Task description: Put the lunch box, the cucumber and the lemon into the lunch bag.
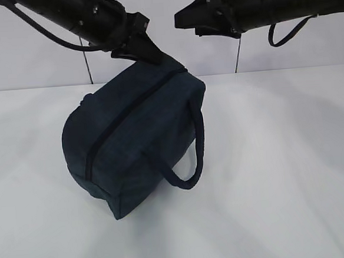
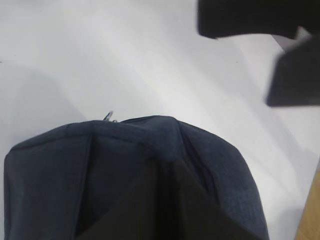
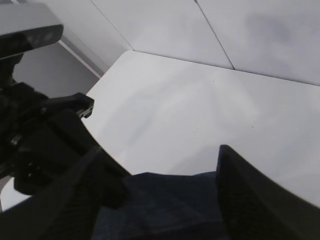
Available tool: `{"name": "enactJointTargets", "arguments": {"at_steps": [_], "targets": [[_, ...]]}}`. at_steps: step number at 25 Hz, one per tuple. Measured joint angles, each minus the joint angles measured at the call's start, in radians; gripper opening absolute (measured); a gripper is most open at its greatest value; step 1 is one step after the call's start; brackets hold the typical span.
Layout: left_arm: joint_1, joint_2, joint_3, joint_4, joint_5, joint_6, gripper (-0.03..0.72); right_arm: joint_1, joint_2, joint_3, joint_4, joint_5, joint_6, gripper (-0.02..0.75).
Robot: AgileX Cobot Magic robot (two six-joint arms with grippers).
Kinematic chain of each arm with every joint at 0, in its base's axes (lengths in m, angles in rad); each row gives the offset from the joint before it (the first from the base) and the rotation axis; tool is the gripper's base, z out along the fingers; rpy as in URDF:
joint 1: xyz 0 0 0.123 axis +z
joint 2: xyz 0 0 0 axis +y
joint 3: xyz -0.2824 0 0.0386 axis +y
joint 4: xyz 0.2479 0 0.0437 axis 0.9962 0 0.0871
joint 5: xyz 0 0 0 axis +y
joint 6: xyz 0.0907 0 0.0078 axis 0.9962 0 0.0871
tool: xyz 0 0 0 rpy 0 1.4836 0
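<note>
While no brand or writing shows, item: navy lunch bag [image 1: 138, 134], zipped, tilted on white counter [image 1: 281, 174], one end lifted. L gripper [image 1: 146, 51] pinched shut on bag's top end; R gripper [image 1: 189, 20] wide, above bag, empty.
</note>
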Motion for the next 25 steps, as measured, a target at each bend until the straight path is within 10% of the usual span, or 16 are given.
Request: {"name": "enactJointTargets", "arguments": {"at_steps": [8,16,25], "targets": [[0.025,0.046,-0.002,0.020,-0.074,-0.002,0.055,0.000,-0.034,0.000,-0.109,0.024,0.036,0.529],[0.074,0.047,-0.002,0.022,-0.045,-0.019,0.484,0.000,-0.049,0.000,-0.234,0.068,0.098,0.529],[0.109,-0.062,-0.117,0.233,0.203,-0.166,0.508,0.000,-0.141,0.000,-0.505,0.145,0.266,0.529]]}}
